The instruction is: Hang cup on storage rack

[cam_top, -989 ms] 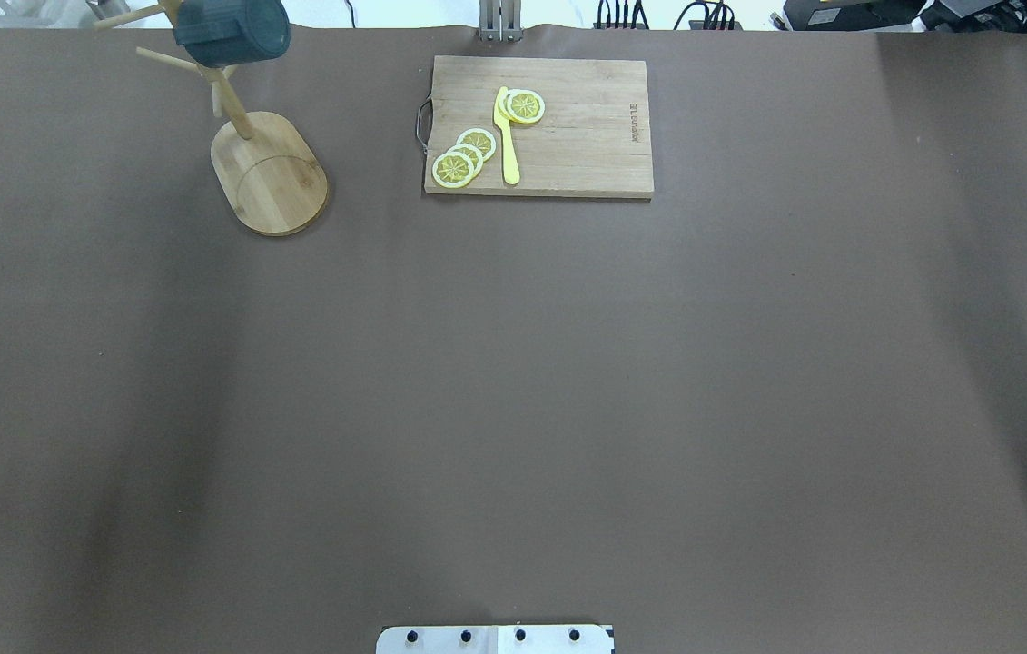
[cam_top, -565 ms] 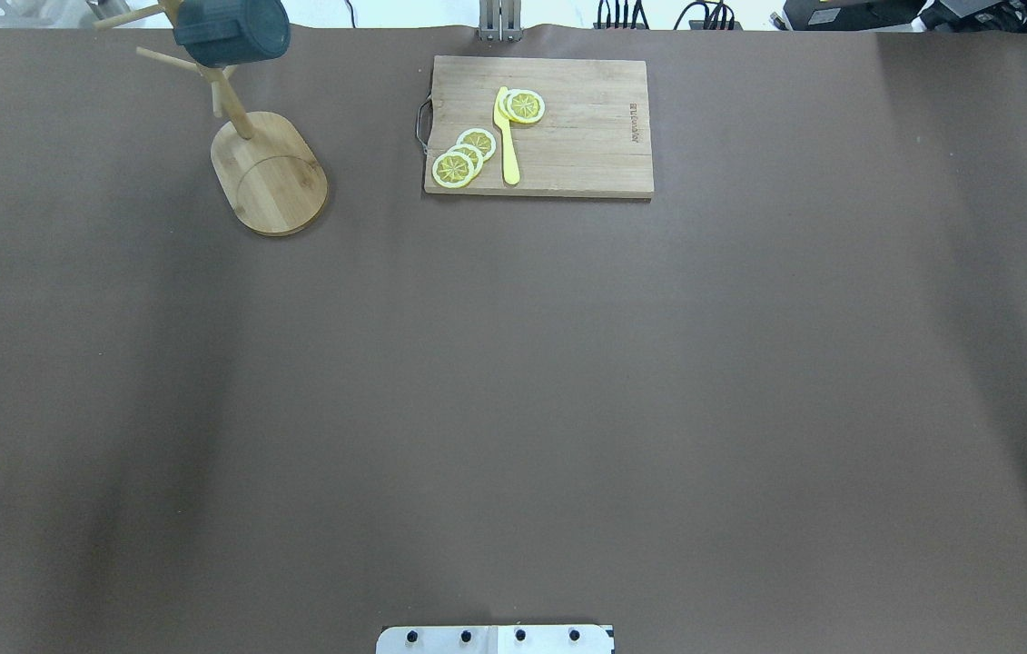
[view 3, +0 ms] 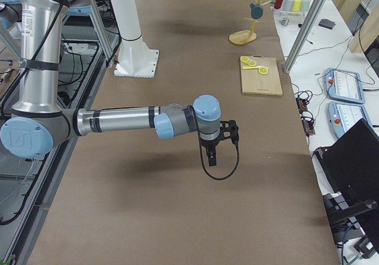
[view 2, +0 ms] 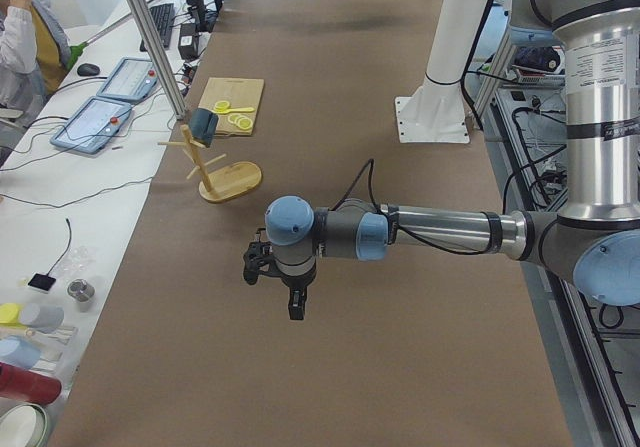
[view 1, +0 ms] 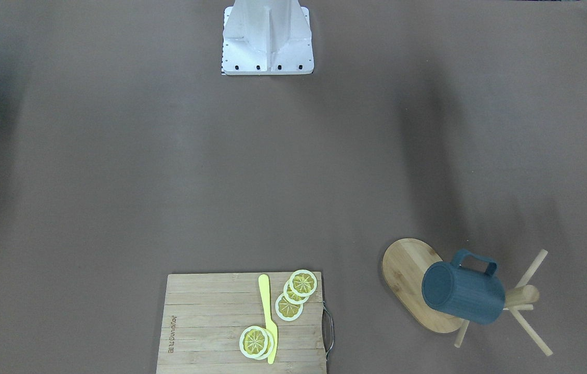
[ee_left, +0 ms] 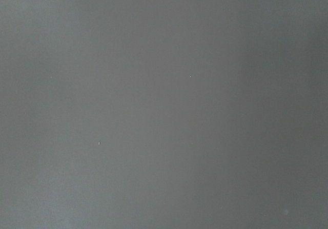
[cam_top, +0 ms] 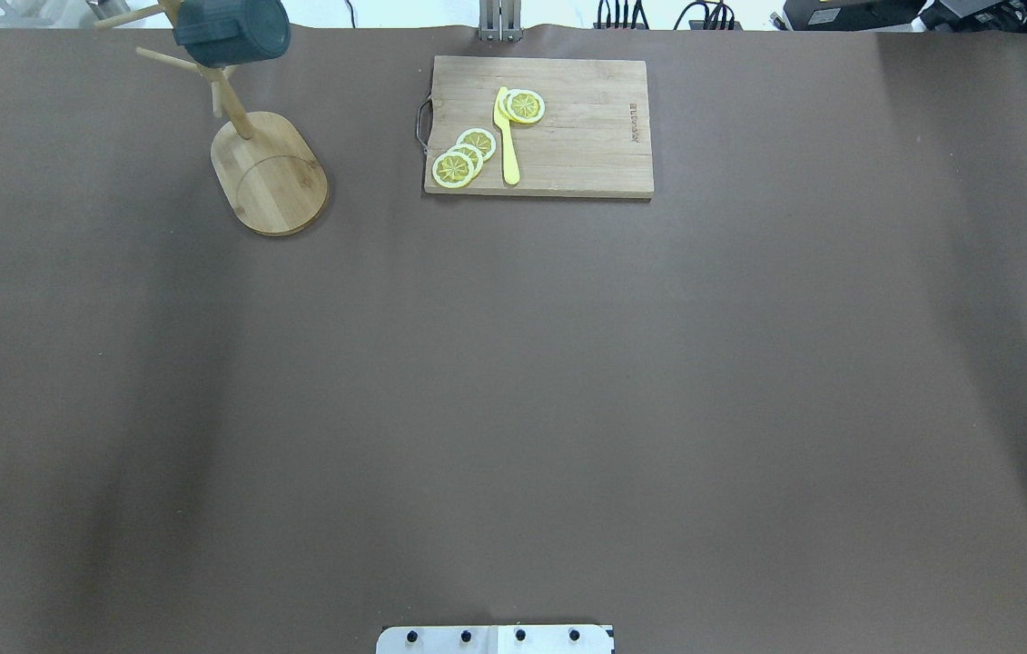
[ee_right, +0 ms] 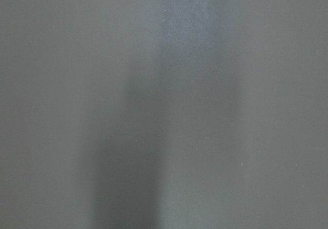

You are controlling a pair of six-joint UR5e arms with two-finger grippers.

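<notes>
— Claws: left claw (view 2: 295,302) and right claw (view 3: 212,155) hang far from the storage rack (view 1: 405,265); open or closed, I cannot tell.
— Cup (view 1: 462,293) hangs on that rack (looks done); withdraw without nudging it.

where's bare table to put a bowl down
Bare: everything between the cutting board and the base plate, and right of the board. Crowded: the far edge, with the rack holding the cup, and lemon slices and knife on the board.

overhead opposes front view, sharing storage rack (cam_top: 270,173)
</notes>
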